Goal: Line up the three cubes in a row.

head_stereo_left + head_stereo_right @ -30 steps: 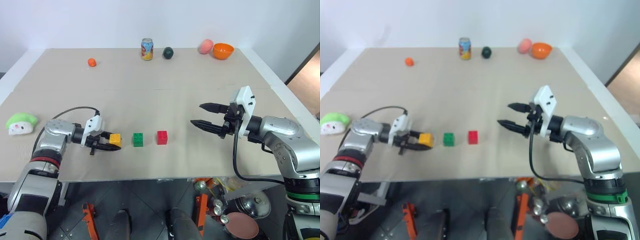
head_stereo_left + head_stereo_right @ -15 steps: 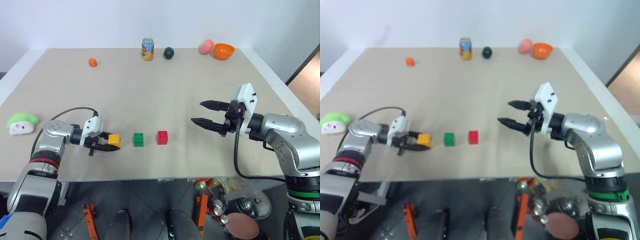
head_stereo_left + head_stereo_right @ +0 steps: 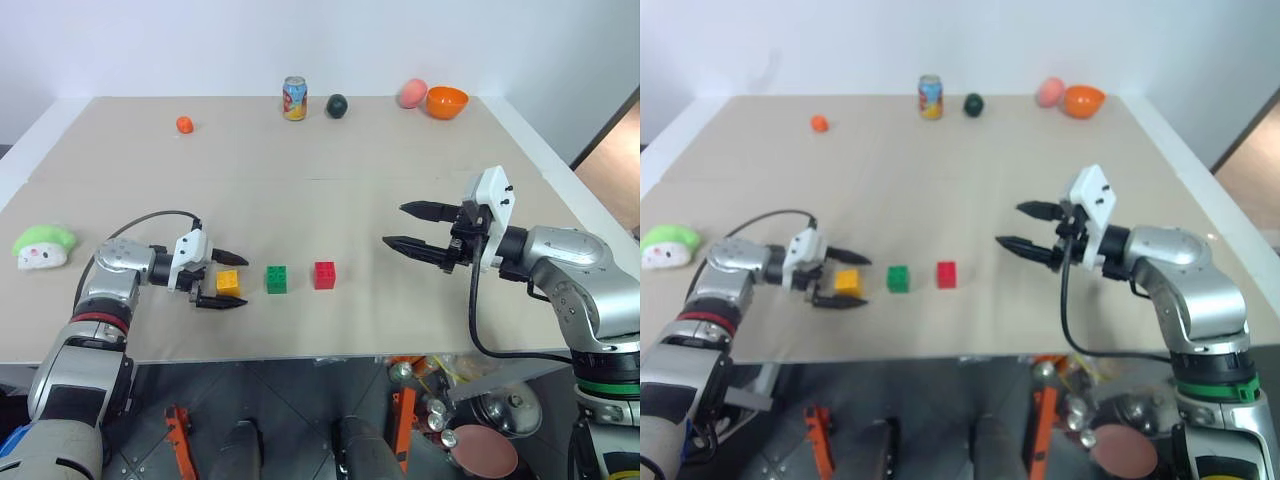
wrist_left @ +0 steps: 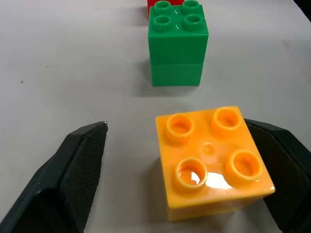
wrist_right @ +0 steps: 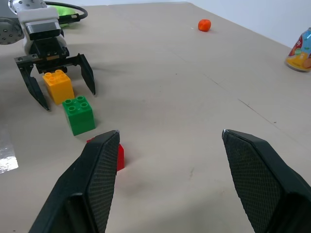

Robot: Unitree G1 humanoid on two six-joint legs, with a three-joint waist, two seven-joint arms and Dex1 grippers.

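While left gripper (image 3: 222,279) gapes open, yellow-orange cube (image 3: 228,282) sits between its fingers, unclamped.

There are three studded cubes on the table: one yellow-orange cube (image 3: 228,282), one green cube (image 3: 276,279) and one red cube (image 3: 324,275). At the far edge stand one drink can (image 3: 294,98), one dark round ball (image 3: 336,105), one pink egg-shaped thing (image 3: 411,93) and one orange bowl (image 3: 446,101). Far left there is one small orange ball (image 3: 184,124). At the left edge lies one green-and-white plush toy (image 3: 42,247). Two grippers are seen, the left gripper (image 3: 222,280) and the right gripper (image 3: 403,227).
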